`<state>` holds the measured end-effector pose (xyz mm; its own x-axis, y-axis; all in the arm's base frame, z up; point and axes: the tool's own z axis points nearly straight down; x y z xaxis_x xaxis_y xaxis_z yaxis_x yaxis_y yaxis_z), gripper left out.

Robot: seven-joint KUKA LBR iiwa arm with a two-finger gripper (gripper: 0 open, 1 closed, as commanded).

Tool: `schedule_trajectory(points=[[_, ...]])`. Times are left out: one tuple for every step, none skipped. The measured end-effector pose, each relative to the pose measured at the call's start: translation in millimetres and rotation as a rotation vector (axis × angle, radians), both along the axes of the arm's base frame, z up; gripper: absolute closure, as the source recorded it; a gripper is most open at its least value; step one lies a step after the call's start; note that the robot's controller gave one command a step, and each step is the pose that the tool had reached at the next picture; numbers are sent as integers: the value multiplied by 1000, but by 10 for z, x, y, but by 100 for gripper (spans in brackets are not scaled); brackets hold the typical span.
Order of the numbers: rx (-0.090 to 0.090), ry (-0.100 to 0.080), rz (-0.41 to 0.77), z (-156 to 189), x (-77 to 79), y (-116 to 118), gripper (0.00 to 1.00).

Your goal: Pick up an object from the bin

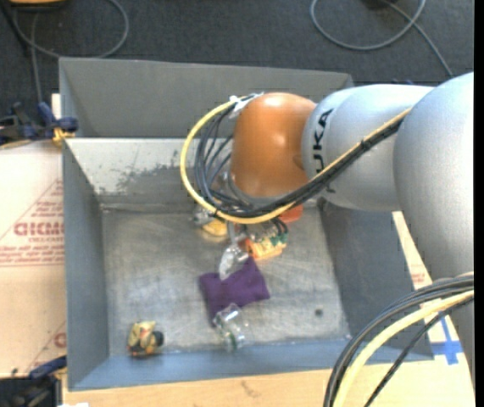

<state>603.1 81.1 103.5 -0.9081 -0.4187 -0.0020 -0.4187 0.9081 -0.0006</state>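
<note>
One purple cloth point(234, 288) lies on the grey bin point(131, 261) floor.

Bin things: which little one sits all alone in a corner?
The small yellow-and-dark lump, in the lower left corner of the bin. The purple cloth and the orange bits lie close together near the middle instead.

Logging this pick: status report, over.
Gripper at purple cloth, far edge, mid-bin; hold unconfirmed. Orange-yellow bits crowd close beside. Over.
</note>
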Motion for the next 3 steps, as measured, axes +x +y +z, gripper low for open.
schedule_trajectory(points=[[-2, 4, 24, -210, -357, -269, 100], [-2, 4, 24, -210, -356, -269, 100], [-1, -11, -21, 1606, -341, -576, 100]])
